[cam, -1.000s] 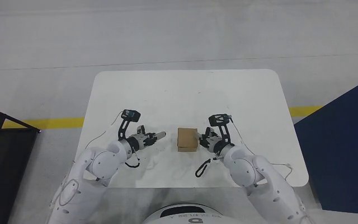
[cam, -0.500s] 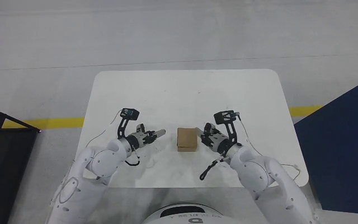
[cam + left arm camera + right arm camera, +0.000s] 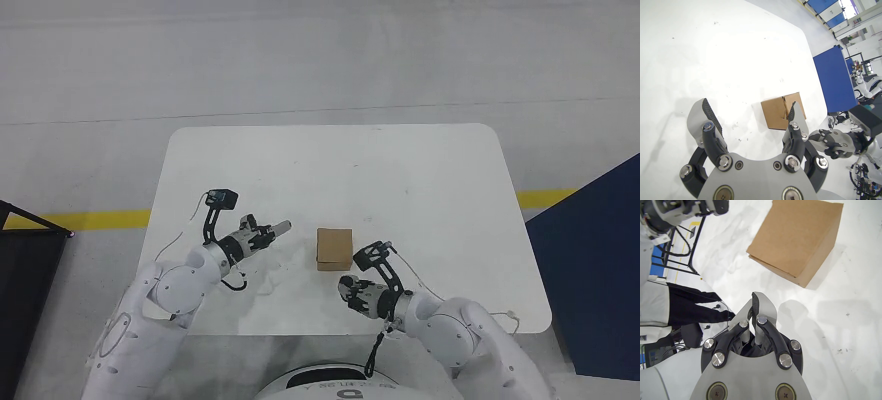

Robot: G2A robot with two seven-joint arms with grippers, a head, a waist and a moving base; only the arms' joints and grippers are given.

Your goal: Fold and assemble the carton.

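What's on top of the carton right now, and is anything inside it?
Nothing rests on the carton; its top face is bare cardboard. It is closed on every side in view, so the inside is covered and cannot be seen.

My left gripper (image 3: 749, 102) is out at the left, pointing right and a little far, its fingers spread wide apart. My right gripper (image 3: 754, 295) sits at the near right, fingers pressed flat together
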